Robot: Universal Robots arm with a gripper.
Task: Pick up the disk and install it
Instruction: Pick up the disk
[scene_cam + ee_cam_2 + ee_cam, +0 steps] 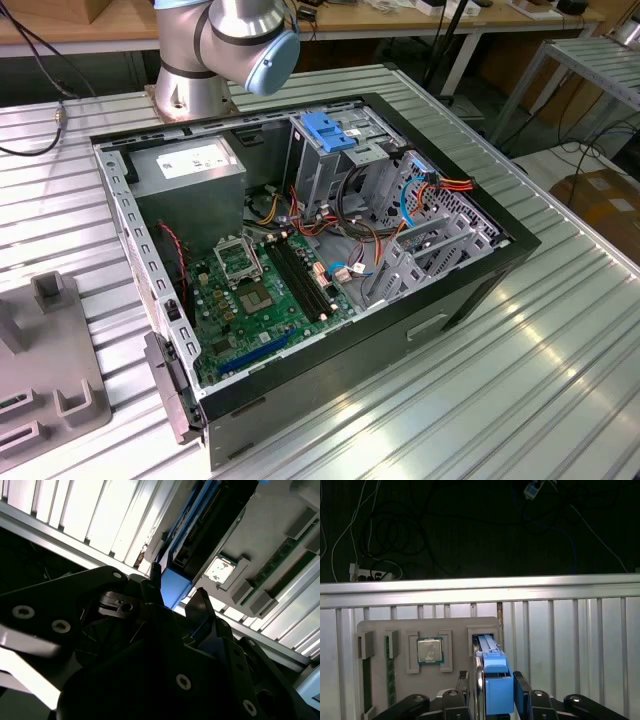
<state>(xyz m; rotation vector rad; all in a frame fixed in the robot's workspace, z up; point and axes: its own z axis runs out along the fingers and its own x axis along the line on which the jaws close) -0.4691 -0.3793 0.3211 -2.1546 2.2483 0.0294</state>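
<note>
End effector is spread and straddles the disk, one finger on each flat side of its blue bracket. In the first wrist view I see a dark gap between one finger and the disk's metal edge. The other finger sits just beside the bracket, and I cannot tell whether it touches.

The disk stands on edge in a slot of the grey tray, not lifted out. The second wrist view shows the same: the bracket's blue end lies between the two fingertips and the dark drive body runs away from them along the slot.

Also on the tray are a processor chip lying flat in its own pocket beside the disk slot, and memory sticks in narrow slots further over. The tray lies on the slatted aluminium table.

In the exterior view the computer case lies open on the table with the green mainboard exposed. A metal drive bay with a blue latch on top sits at the far end of the case, near the arm. The tray is at the exterior view's left, well apart from the bay.
</note>
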